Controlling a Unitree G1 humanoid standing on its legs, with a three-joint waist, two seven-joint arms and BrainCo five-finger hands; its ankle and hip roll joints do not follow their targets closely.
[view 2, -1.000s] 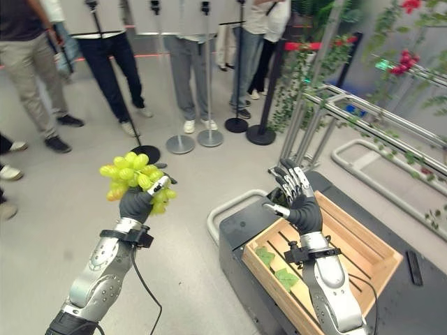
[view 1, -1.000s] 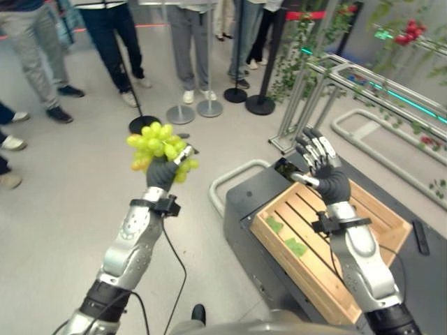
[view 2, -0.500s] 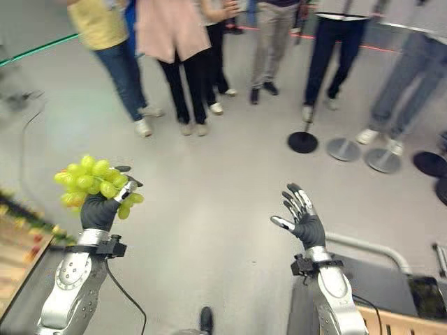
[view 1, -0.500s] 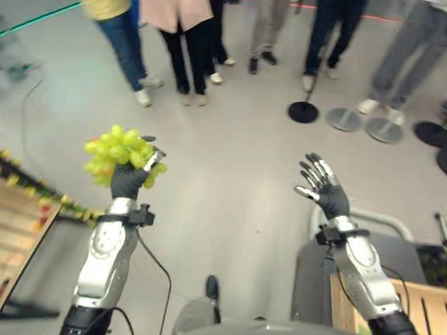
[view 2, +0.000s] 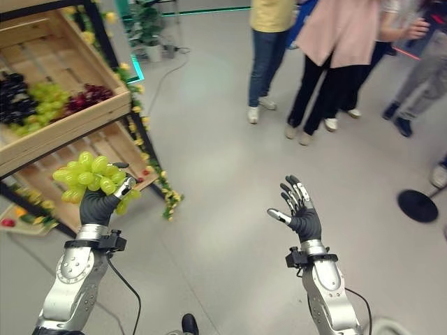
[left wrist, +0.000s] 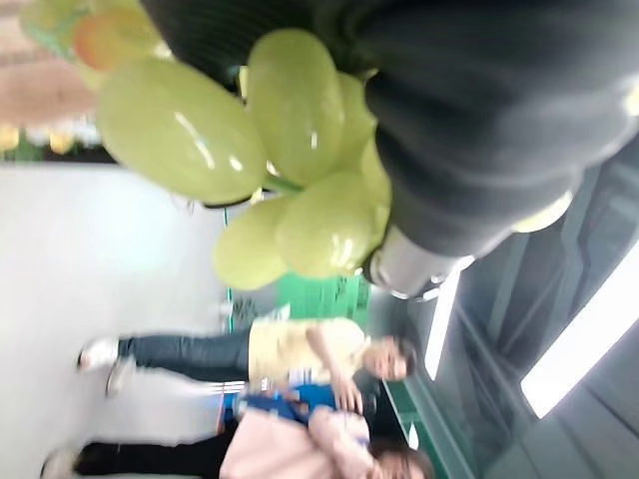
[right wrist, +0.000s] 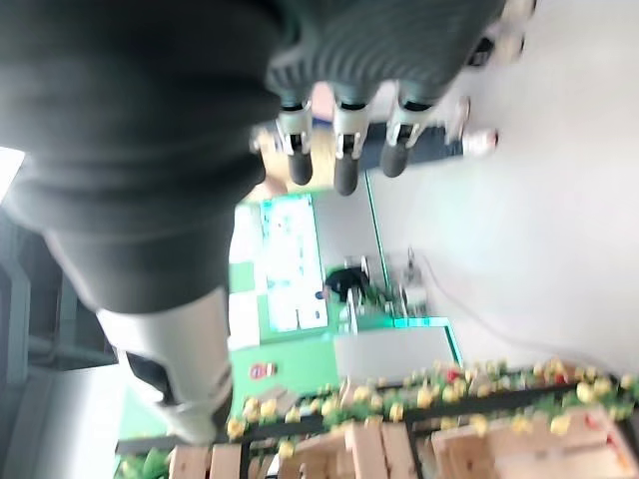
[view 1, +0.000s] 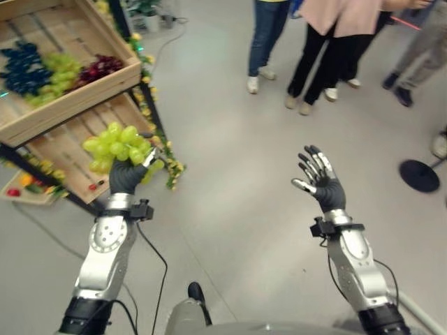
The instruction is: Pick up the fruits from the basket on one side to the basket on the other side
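**Inspector A:** While the left robot hand (view 1: 128, 176) is raised in front of the robot, its fingers are curled round a bunch of green grapes (view 1: 117, 145), which it holds in the air. The bunch sits on top of the palm and bulges out above the fingers. In the left wrist view the grapes (left wrist: 250, 150) press right against the dark cover.

**Inspector B:** Noted. And the right robot hand (view 1: 320, 183)?

**Inspector A:** Raised as well, palm turned inward, fingers spread and straight, holding nothing. It stands well apart from the left one, with bare grey floor (view 1: 230, 174) between them.

**Inspector B:** Where does the held bunch lie relative to the stand?

**Inspector A:** A wooden crate (view 1: 66, 105) sits tilted on a dark-framed stand (view 1: 143, 98) at the robot's left. The held bunch appears just in front of that stand, near its lower shelf (view 1: 63, 153). I cannot tell whether it touches anything there; it looks clear of it.

**Inspector B:** Contents of the crate?

**Inspector A:** Three lots of fruit lie side by side in it: dark blue grapes (view 1: 24, 66), light green grapes (view 1: 59, 70) and dark red grapes (view 1: 98, 68). A garland of yellow flowers (view 1: 157, 132) runs down the stand's front post.

**Inspector B:** Anyone nearby?

**Inspector A:** Several people stand (view 1: 328, 49) on the floor beyond the robot hands, legs and shoes visible. A round black base (view 1: 420, 174) lies on the floor at the robot's right.
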